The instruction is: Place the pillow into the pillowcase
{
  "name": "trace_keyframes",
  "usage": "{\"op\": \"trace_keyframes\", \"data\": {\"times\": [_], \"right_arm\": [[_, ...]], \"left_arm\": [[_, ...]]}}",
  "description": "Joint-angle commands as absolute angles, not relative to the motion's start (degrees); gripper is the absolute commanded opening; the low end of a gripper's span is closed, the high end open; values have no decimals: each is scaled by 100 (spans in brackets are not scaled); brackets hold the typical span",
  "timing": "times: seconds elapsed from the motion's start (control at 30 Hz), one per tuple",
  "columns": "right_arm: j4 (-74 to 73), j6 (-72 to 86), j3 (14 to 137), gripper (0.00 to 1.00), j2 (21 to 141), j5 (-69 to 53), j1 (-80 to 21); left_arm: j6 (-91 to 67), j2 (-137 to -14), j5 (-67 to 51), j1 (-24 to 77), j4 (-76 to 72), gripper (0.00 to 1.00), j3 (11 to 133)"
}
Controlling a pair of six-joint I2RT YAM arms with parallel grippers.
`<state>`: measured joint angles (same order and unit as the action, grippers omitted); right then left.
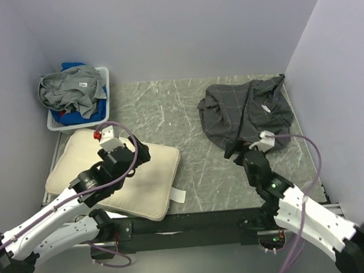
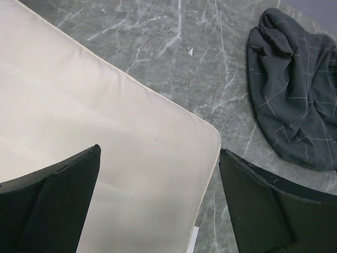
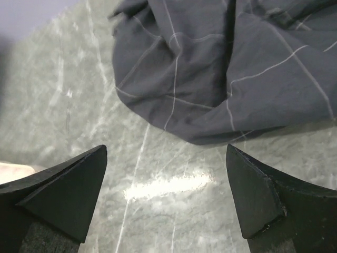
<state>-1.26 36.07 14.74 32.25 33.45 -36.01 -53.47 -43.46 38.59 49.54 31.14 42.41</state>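
Observation:
The cream pillow (image 1: 147,179) lies flat at the table's front left, a small white label (image 1: 178,196) sticking out of its right edge. My left gripper (image 1: 133,153) hovers open above the pillow (image 2: 105,142), jaws wide with the pillow's right edge between them and nothing held. The dark grey pillowcase (image 1: 242,111) with a pale grid lies crumpled at the back right. My right gripper (image 1: 238,153) stands open just in front of the pillowcase (image 3: 226,68), over bare table, empty. The pillowcase (image 2: 295,95) also shows at the upper right of the left wrist view.
A white basket (image 1: 53,125) heaped with grey and blue clothes stands in the back left corner. Pale walls close the table at the back and both sides. The grey marble tabletop (image 1: 187,124) runs between pillow and pillowcase.

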Motion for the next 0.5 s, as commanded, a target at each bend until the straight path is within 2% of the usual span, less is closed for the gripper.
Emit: {"op": "trace_keyframes", "data": {"times": [0.0, 0.13, 0.27, 0.37, 0.47], "right_arm": [[-35, 3525, 2354, 100, 4471, 3024, -3788], [-79, 3349, 3031, 100, 5482, 2883, -4087], [-316, 3130, 3891, 100, 6641, 2909, -4096], [-527, 2918, 4533, 100, 7370, 3120, -3956], [-650, 2787, 5114, 100, 8065, 2655, -3429]], "left_arm": [[-5457, -4622, 3779, 4975, 3164, 99, 4246], [-5537, -5087, 3753, 5097, 2989, 99, 3956], [-5677, -5562, 3770, 5684, 2839, 99, 3929], [-5739, -6028, 3806, 5966, 2769, 99, 4043], [-5696, -6240, 3675, 6091, 2479, 99, 4026]]}}
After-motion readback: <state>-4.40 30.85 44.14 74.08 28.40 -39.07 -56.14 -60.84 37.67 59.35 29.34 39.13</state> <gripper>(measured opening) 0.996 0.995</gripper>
